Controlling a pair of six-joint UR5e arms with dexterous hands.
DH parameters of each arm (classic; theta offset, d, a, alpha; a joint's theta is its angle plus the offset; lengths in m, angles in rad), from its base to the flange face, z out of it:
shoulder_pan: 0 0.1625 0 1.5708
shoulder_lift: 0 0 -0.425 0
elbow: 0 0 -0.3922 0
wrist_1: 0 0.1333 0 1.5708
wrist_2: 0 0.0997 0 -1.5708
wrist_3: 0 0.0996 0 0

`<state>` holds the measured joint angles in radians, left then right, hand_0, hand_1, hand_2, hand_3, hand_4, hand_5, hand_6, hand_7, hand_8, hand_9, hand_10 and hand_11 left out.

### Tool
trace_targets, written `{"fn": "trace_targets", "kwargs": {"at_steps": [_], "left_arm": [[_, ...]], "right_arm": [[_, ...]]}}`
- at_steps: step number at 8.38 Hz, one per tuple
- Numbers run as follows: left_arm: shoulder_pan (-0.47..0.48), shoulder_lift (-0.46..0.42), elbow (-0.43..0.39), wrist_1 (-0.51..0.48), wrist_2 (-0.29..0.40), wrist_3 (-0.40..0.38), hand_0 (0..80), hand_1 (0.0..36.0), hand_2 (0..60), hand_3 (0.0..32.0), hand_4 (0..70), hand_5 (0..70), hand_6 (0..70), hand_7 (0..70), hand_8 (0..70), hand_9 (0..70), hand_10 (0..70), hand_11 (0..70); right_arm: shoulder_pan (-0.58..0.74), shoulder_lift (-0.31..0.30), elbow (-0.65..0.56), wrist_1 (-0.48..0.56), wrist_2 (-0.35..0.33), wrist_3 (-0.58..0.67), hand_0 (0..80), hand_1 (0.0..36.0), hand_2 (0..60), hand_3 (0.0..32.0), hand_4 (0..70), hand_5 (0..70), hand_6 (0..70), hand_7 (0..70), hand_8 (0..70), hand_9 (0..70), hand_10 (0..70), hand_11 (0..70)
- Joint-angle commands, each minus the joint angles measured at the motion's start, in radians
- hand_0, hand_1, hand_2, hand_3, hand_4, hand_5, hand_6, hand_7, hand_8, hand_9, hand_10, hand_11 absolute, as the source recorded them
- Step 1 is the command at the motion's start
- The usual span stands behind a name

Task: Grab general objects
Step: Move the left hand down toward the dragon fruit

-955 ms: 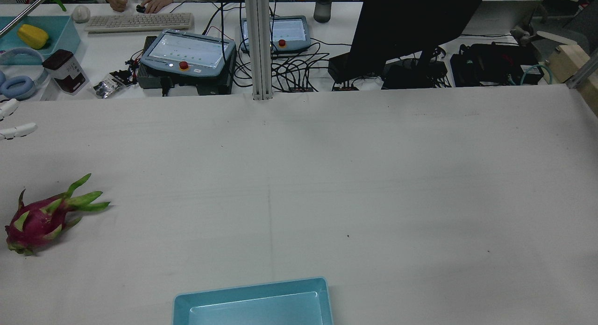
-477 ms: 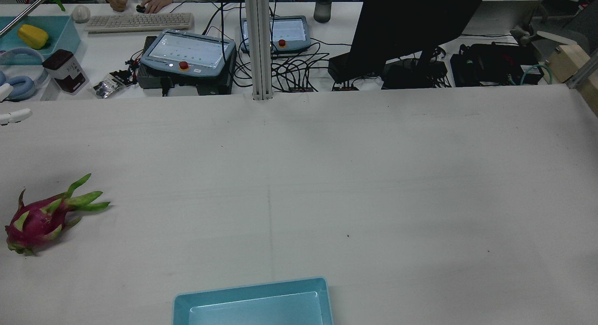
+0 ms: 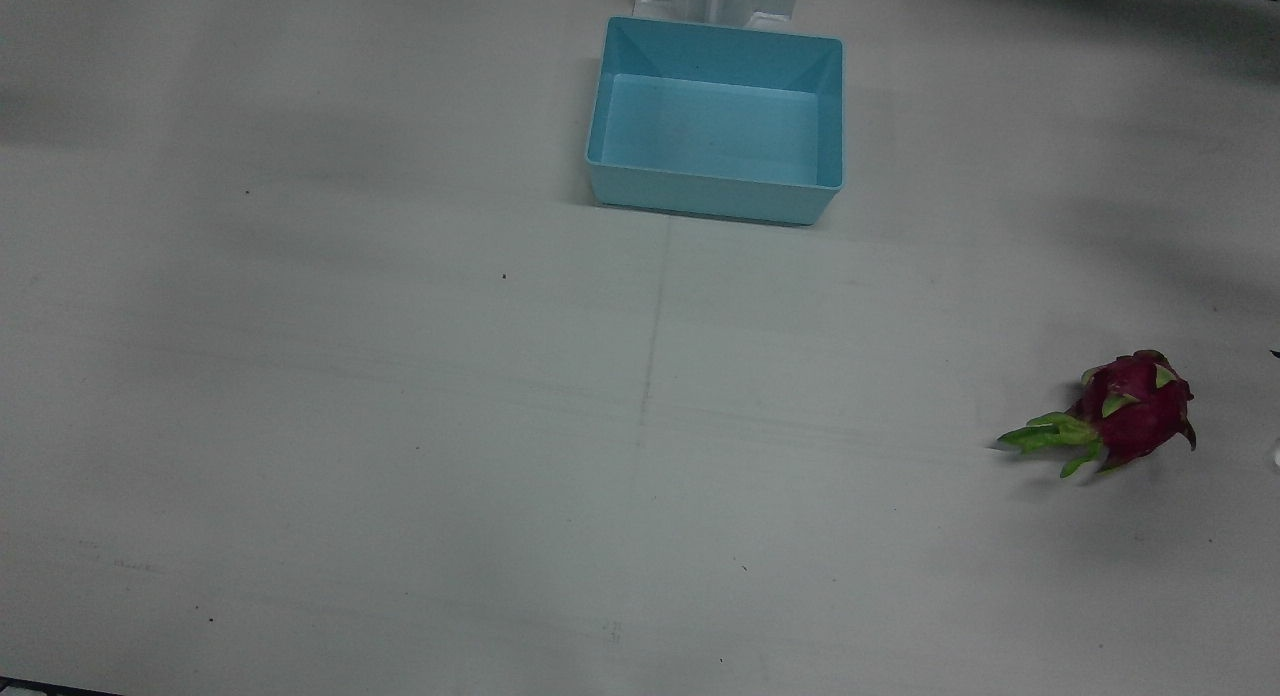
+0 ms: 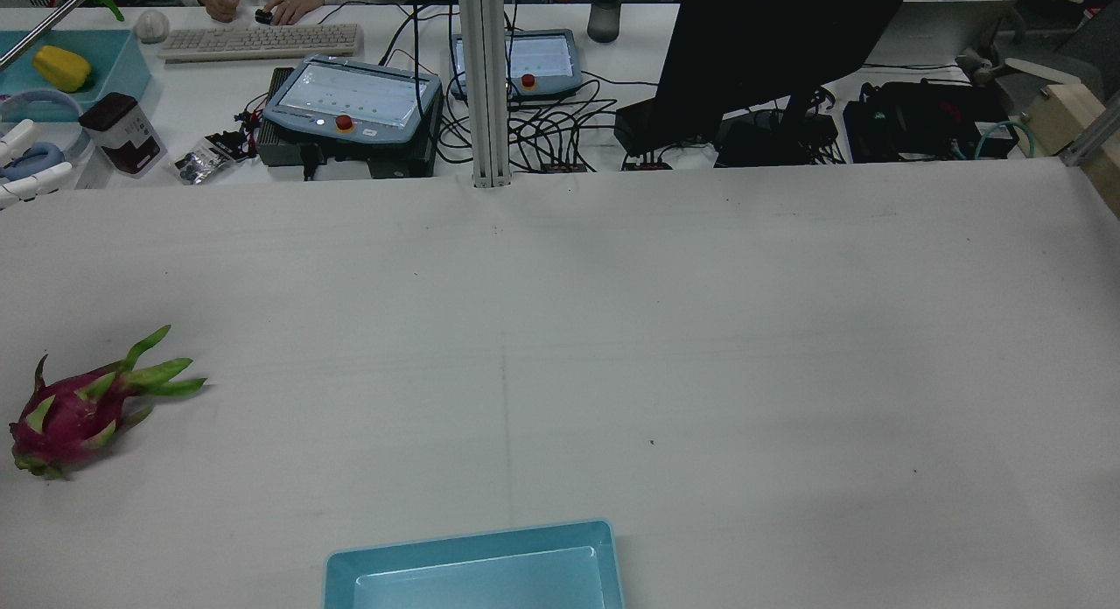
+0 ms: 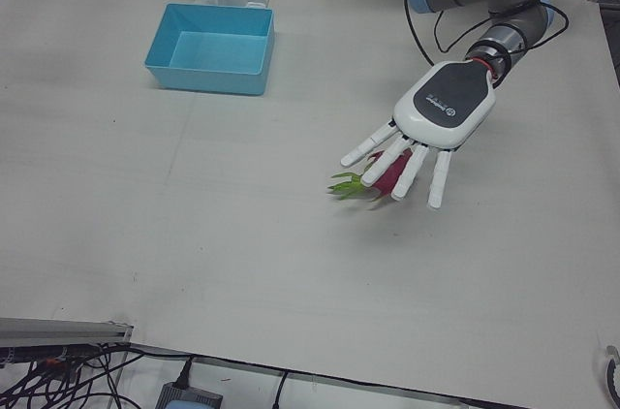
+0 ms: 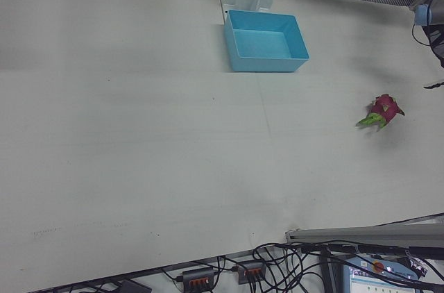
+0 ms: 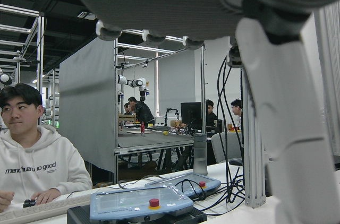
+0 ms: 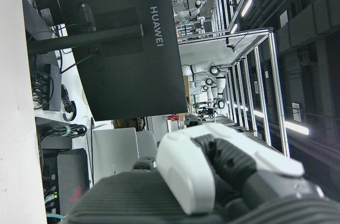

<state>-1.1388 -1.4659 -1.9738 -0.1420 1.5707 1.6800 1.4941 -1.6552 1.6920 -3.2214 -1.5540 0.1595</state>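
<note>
**Left hand spread above the dragon fruit**

The white table (image 3: 400, 426) carries a blue bin (image 5: 209, 64), empty, well apart from the left hand (image 5: 426, 128) and toward the arm pedestals. The left hand hangs palm-down with its fingers (image 5: 438, 181) spread apart, holding nothing. The dragon fruit (image 5: 386, 176) lies on the table below those fingers, its green leaf tips pointing away from the hand's wrist; whether hand and fruit touch cannot be told. Of the right hand (image 8: 212, 181) only a close part shows in its own camera; its state cannot be told.
</note>
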Motion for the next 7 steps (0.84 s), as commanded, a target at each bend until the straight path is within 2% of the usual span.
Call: {"fn": "trace_targets", "kwargs": {"at_steps": [1,3,4,7], "left_arm": [[0.118,0.015,-0.127,0.046,-0.069,0.104,48.2,16.0,13.0,0.0,0.0,70.0,0.6,7.2,0.0,0.0,0.0,1.3],[0.253,0.013,-0.239,0.258,-0.080,0.116,47.4,14.6,11.9,0.0,0.0,70.0,0.0,4.0,0.0,0.0,0.0,1.4],[0.286,0.015,-0.241,0.301,-0.089,0.121,47.5,14.6,11.6,0.0,0.0,70.0,0.0,5.0,0.0,0.0,0.0,1.2],[0.324,0.013,-0.218,0.400,-0.224,0.109,48.2,14.5,7.3,0.0,0.0,70.0,0.0,6.4,0.0,0.0,0.0,0.0]], "right_arm": [[0.000,0.000,0.000,0.000,0.000,0.000,0.0,0.0,0.0,0.0,0.0,0.0,0.0,0.0,0.0,0.0,0.0,0.0],[0.000,0.000,0.000,0.000,0.000,0.000,0.0,0.0,0.0,0.0,0.0,0.0,0.0,0.0,0.0,0.0,0.0,0.0],[0.000,0.000,0.000,0.000,0.000,0.000,0.0,0.0,0.0,0.0,0.0,0.0,0.0,0.0,0.0,0.0,0.0,0.0],[0.000,0.000,0.000,0.000,0.000,0.000,0.0,0.0,0.0,0.0,0.0,0.0,0.0,0.0,0.0,0.0,0.0,0.0]]}}
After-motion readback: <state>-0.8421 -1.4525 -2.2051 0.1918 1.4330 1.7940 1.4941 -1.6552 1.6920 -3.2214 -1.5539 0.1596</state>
